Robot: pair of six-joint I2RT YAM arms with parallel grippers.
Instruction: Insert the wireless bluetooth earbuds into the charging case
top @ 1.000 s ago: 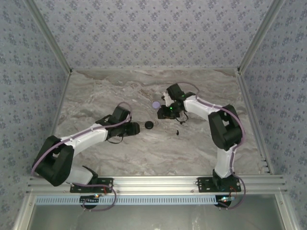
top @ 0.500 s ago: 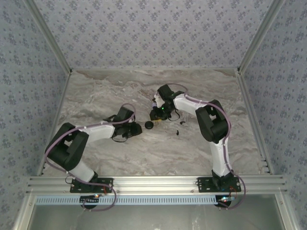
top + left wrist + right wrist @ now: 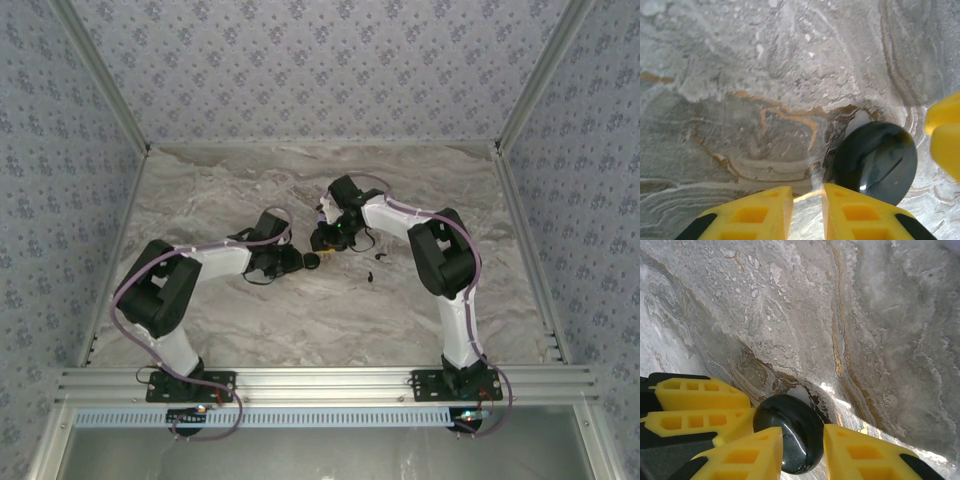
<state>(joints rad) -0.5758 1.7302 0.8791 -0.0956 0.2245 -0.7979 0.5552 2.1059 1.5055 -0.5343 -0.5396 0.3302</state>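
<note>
Bracing the black charging case (image 3: 875, 162) from its left, the left fingers (image 3: 785, 200) sit pinched almost together on nothing, tips just beside it. The right fingers (image 3: 771, 442) are still part open at it, probably to steady it for opening. The tiny dark earbuds (image 3: 370, 277) lie loose on the desk (image 3: 250, 330), near-right of the case.

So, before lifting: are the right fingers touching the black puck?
Cannot tell. Right wrist view: the puck sits between the fingers, edges meeting, no clear contact or gap.

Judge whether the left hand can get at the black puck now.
Probably yes: the black puck lies just past the left hand, though the right hand crowds its other side.
</note>
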